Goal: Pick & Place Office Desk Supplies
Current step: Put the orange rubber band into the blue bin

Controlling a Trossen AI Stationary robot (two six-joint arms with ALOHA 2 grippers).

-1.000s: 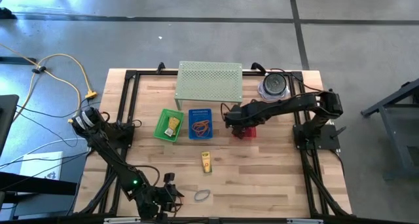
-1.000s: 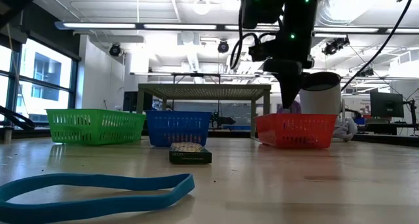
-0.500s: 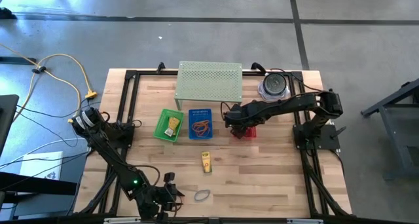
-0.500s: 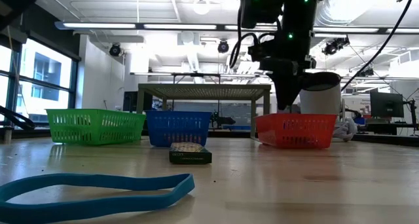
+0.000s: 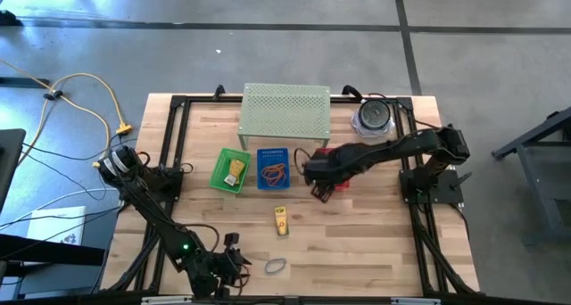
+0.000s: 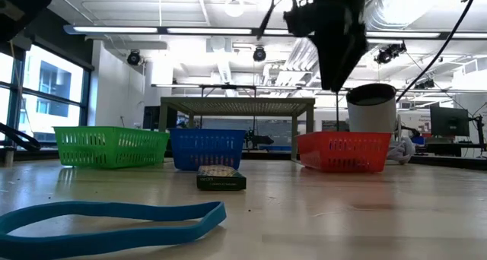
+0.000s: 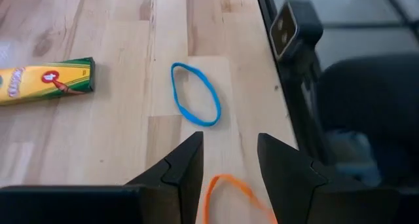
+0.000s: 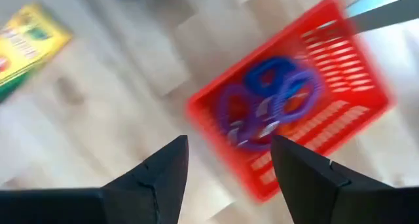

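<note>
Right end effector: raised above the wooden bench, over the near edge of the red plastic mesh basket; fingers spread apart, nothing between them.
Left end effector: low at the near edge of the bench, fingers parted with a gap between them, holding nothing; an orange rubber-band loop lies on the bench just at the fingertips.
Red basket contents: blue and purple rubber-band loops lying in a heap on the bottom.
Blue rubber-band loop: flat on the bench just beyond the left end effector, apart from it.
Yellow-and-green oblong crayon packet: lying on the bench mid-way, in front of the baskets.
Blue plastic mesh basket: middle of the row, with orange bands inside.
Green plastic mesh basket: left of the blue one, holding a yellowish packet.
Pale green perforated metal shelf: behind the baskets.
Round grey-and-clear container: at the far right of the bench.
</note>
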